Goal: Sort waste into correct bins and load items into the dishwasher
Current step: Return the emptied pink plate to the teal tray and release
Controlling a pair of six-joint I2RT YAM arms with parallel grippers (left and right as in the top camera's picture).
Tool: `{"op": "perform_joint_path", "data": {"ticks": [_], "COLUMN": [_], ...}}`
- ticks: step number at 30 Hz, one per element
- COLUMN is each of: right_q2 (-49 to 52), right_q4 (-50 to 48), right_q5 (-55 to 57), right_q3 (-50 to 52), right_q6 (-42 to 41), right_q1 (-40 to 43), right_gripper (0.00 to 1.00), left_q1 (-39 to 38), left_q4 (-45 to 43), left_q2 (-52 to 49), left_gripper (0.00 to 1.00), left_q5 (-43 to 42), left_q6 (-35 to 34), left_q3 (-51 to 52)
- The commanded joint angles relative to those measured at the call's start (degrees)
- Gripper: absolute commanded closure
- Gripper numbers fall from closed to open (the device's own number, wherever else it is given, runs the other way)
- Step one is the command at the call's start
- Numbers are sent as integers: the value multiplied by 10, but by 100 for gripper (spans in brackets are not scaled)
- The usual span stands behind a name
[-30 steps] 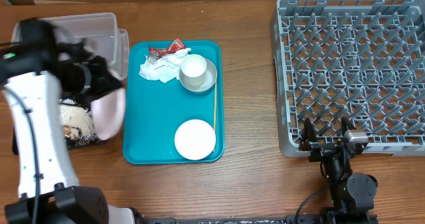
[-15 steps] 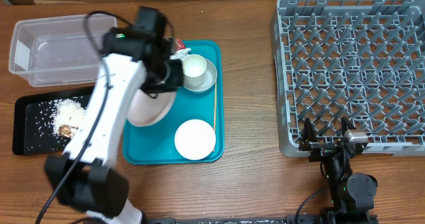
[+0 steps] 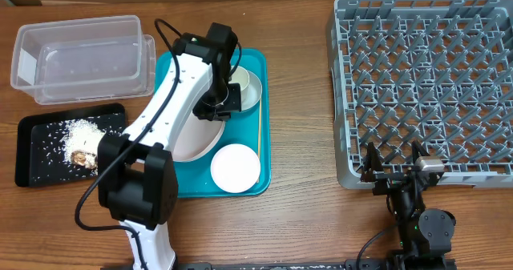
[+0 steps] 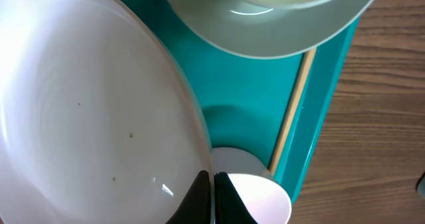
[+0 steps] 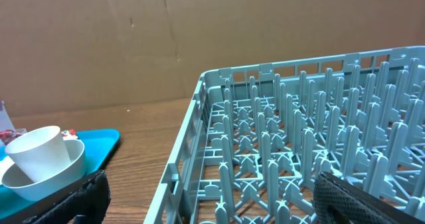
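Plate [image 4: 86,117], large and pale, lies over the teal tray [image 3: 166,182], its rim pinched tight in the left claw [image 4: 214,187]. It is just beside the white bowl [image 4: 265,24] and a small white dish [image 3: 236,167]; whether it touches the tray is unclear. The right claw [image 3: 393,167] is spread wide by the rack [image 3: 425,78].

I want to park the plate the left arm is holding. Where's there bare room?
The widest free patch is the bare table between the tray and the rack. The narrow strip along the tray's far side is free too. The tray itself is crowded: bowl, small plate, chopstick.
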State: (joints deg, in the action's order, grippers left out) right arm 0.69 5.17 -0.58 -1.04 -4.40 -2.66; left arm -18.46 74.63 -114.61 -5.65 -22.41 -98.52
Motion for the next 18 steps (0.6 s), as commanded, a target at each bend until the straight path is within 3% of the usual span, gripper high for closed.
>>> {"op": "perform_joint_path", "data": {"ticks": [1,5,11,12,18], "right_q2": [-5,-5,-5,-5,-5], "right_q4": [-3,-3,-3,-3,-3], "right_q5": [5,5,5,5,5], "right_q3": [6,6,6,6,6], "right_q6": [3,3,3,3,3], "right_q1": [1,1,1,1,1], "right_gripper": [0,0,0,0,0], "left_q1": [-4,-4,-4,-2,5], "left_q4": [-1,-3,-1,1,17], "left_q2": [-19,-21,-21,-21,-19], "left_gripper": [96,95,83,78,78], "left_q5": [12,12,12,12,11], "left_q6": [-12,-12,-11,-11,-8], "left_q3": [-9,-9,-10,-10,-16]}}
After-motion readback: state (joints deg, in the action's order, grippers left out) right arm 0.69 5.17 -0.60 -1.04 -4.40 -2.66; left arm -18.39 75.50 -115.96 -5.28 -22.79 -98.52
